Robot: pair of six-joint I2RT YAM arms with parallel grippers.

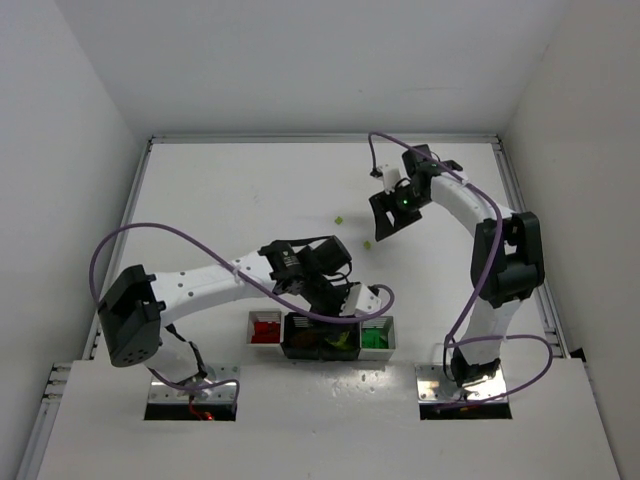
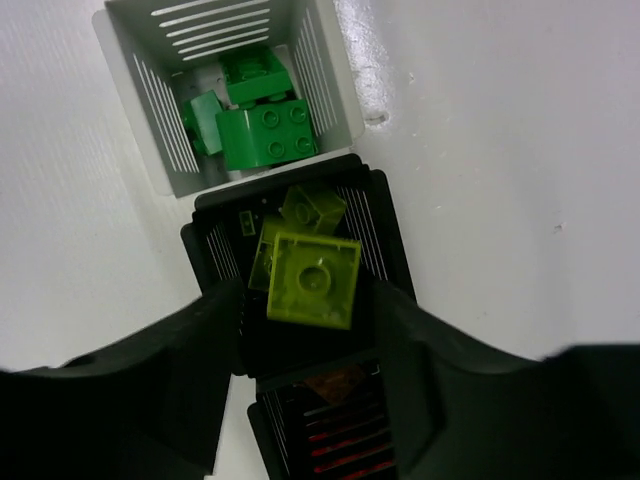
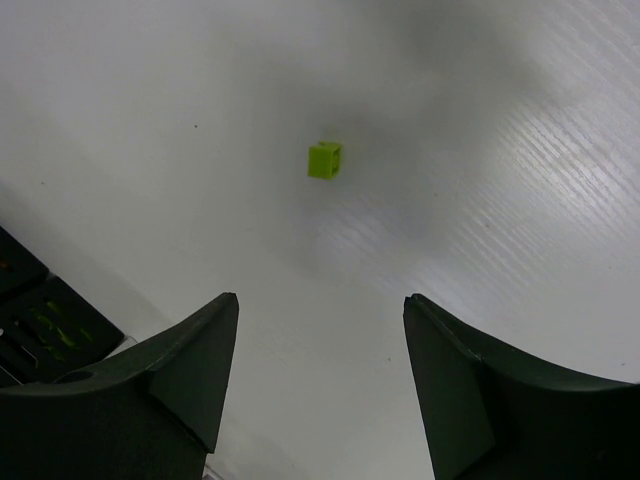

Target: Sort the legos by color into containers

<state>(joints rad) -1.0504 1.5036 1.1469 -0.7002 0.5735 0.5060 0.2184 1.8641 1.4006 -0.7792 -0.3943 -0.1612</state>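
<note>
Where its top shows, the yellow-green lego (image 2: 313, 280) bears one stud.

Matte white tabletop (image 1: 250, 195), silvery metal rails (image 1: 320, 138) at twelve, three, nine o'clock, plain white walls (image 1: 60, 120) beyond

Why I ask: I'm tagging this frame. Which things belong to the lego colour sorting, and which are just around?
Job:
- containers
- green legos
- red legos
- yellow-green lego between left gripper fingers
- loose yellow-green lego
- right gripper

Just there:
- purple cables
- metal base plates
</note>
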